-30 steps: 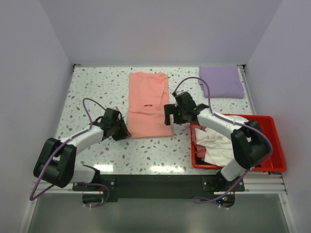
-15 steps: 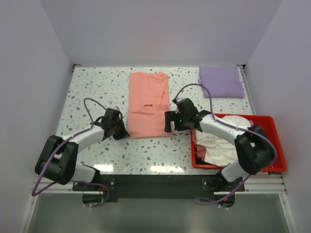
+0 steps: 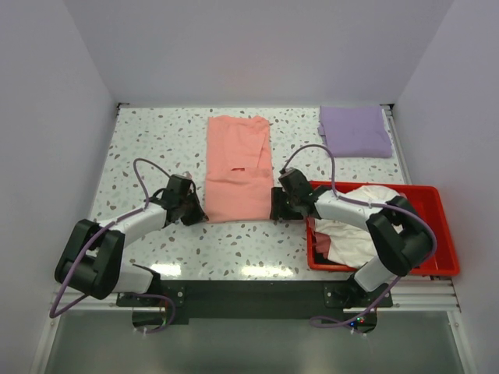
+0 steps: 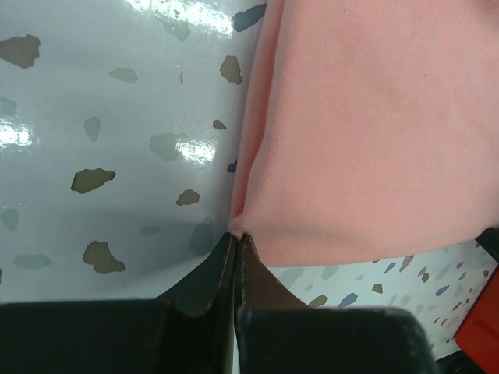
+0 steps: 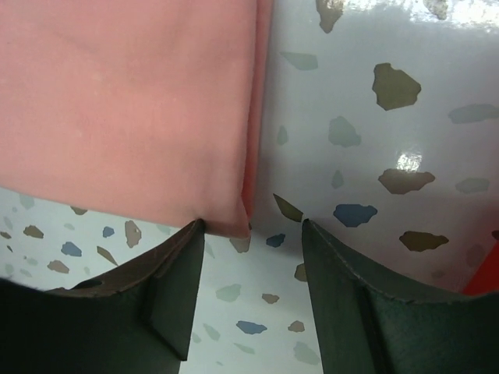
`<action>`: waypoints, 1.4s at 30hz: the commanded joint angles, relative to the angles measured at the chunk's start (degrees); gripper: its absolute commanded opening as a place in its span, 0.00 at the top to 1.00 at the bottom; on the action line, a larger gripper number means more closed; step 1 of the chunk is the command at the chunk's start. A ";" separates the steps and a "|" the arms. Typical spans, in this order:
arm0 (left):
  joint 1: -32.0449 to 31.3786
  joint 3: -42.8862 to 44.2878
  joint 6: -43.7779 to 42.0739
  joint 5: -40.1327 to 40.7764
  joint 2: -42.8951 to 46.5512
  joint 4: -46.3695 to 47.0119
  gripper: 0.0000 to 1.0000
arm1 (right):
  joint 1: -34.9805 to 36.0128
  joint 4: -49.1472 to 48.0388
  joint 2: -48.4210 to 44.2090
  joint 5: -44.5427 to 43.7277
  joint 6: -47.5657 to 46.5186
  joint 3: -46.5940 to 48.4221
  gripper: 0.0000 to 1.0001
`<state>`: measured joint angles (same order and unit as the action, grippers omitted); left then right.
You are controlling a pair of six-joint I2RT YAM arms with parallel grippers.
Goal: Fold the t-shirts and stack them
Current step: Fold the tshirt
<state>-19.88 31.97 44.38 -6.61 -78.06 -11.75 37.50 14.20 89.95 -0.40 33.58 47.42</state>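
A salmon-pink t-shirt (image 3: 238, 165) lies folded into a long strip in the middle of the table. My left gripper (image 3: 199, 213) is shut on its near left corner (image 4: 238, 227), pinching the cloth between the fingertips. My right gripper (image 3: 278, 210) is down at the near right corner (image 5: 238, 222), jaws open, with the corner lying between the fingers. A folded lavender t-shirt (image 3: 355, 131) rests at the far right. Cream-white t-shirts (image 3: 355, 226) are bundled in the red bin.
The red plastic bin (image 3: 440, 234) stands at the near right beside my right arm. White walls close in the speckled table (image 3: 156, 140) on three sides.
My left gripper closed on the pink shirt's near left corner. My right gripper came down and nearer to the near right corner, and its jaws have narrowed.
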 commanded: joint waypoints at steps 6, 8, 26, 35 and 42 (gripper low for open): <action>0.37 -1.56 -0.61 1.51 0.89 -3.28 1.00 | 0.12 -6.37 0.57 -2.50 4.03 -1.72 0.46; 0.37 -1.47 -0.61 1.69 0.89 -3.63 1.00 | 0.21 -6.55 1.01 -1.97 4.21 -1.45 0.53; 0.11 -8.40 2.46 4.50 10.02 -10.83 1.00 | 7.59 -0.59 -3.89 -0.48 6.58 -8.39 1.00; -13.77 -13.07 15.99 6.17 24.35 -24.10 1.00 | 12.42 12.16 -15.67 0.32 6.85 -12.17 1.00; -21.42 -14.04 22.15 3.45 32.26 -30.43 1.00 | 13.83 19.46 -22.80 7.24 4.74 -14.81 1.00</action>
<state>-39.00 18.55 62.19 -3.31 -47.68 -34.26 50.98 26.48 69.17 3.70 39.66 34.41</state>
